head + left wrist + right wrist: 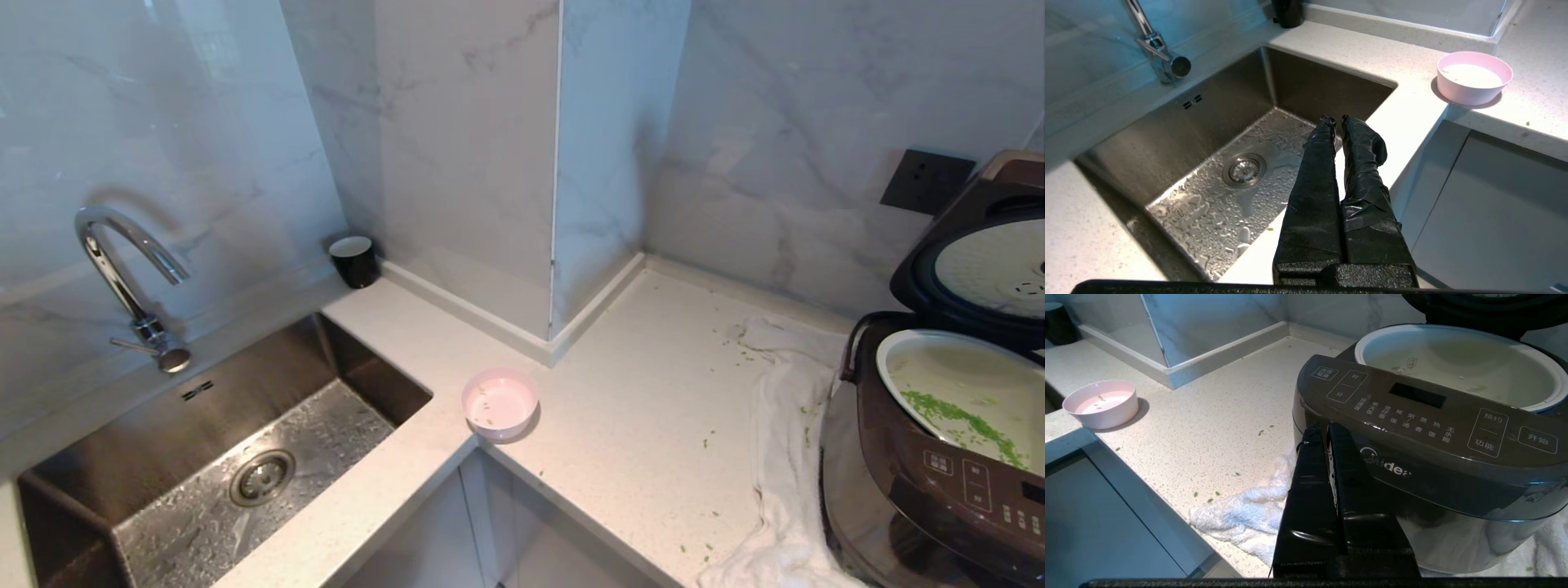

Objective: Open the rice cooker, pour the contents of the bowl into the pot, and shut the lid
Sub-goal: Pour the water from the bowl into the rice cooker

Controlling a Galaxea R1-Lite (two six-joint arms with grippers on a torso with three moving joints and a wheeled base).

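The dark brown rice cooker (939,457) stands at the counter's right end with its lid (971,261) raised. Green contents (963,425) lie in its pale pot (894,351). The pink bowl (500,402) sits upright near the counter's inner corner, holding only a few green flecks. Neither arm shows in the head view. My left gripper (1334,119) is shut on nothing, hanging over the sink's front edge, well short of the bowl (1474,77). My right gripper (1319,426) is shut and empty, in front of the rice cooker (1425,428), below its button panel.
A steel sink (139,457) with a curved tap (122,269) fills the left. A black cup with a white rim (354,260) stands in the back corner. A white towel (788,457) lies under and beside the cooker. Green flecks are scattered on the counter (653,425).
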